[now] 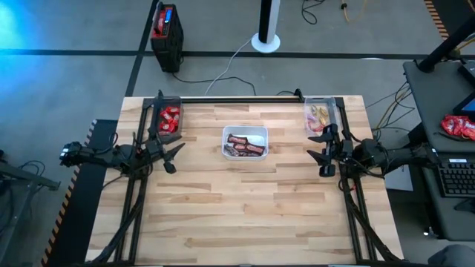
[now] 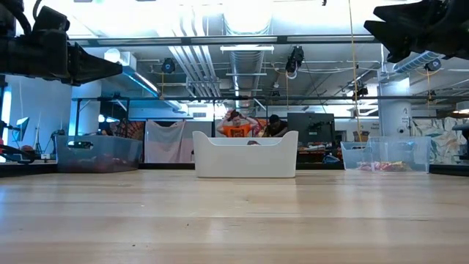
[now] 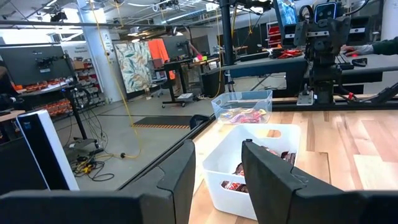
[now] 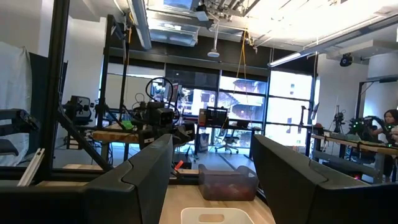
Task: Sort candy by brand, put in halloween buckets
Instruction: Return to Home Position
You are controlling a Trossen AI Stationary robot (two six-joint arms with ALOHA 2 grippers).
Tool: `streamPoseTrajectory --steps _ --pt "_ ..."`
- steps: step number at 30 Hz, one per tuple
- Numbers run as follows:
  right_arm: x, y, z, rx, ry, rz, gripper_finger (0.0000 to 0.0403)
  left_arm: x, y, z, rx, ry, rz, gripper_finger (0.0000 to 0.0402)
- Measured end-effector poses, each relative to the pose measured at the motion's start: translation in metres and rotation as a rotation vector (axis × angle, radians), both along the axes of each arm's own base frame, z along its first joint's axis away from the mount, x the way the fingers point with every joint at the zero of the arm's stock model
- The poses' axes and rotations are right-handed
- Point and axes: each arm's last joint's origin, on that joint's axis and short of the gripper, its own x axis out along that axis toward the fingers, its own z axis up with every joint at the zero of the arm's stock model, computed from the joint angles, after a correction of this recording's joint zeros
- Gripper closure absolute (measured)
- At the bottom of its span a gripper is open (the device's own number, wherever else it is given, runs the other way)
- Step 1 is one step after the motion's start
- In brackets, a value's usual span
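Observation:
A white tray (image 1: 245,142) at the table's middle holds dark brown bars (image 1: 246,144). A clear tub (image 1: 168,119) at the far left holds red-wrapped candy. Another clear tub (image 1: 320,115) at the far right holds yellow-gold pieces. My left gripper (image 1: 172,156) hovers open above the table's left side, near the red tub, holding nothing. My right gripper (image 1: 320,149) hovers open above the right side, near the yellow tub, holding nothing. In the low view the three bins (image 2: 245,154) stand in a row on the tabletop.
A black rail (image 1: 237,99) runs along the table's far edge between the tubs. More red candy (image 1: 459,127) lies on a side desk to the right. A red-and-black device (image 1: 167,33) and a white pole base (image 1: 266,41) stand on the floor beyond.

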Motion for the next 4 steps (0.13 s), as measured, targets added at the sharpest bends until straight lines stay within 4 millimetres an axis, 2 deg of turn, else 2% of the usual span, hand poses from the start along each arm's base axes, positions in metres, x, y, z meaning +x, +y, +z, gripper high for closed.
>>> streamPoseTrajectory --steps 4 --pt "0.0 0.0 0.0 0.0 0.0 0.0 0.0188 0.0 0.0 0.0 0.0 0.0 0.0 0.0286"
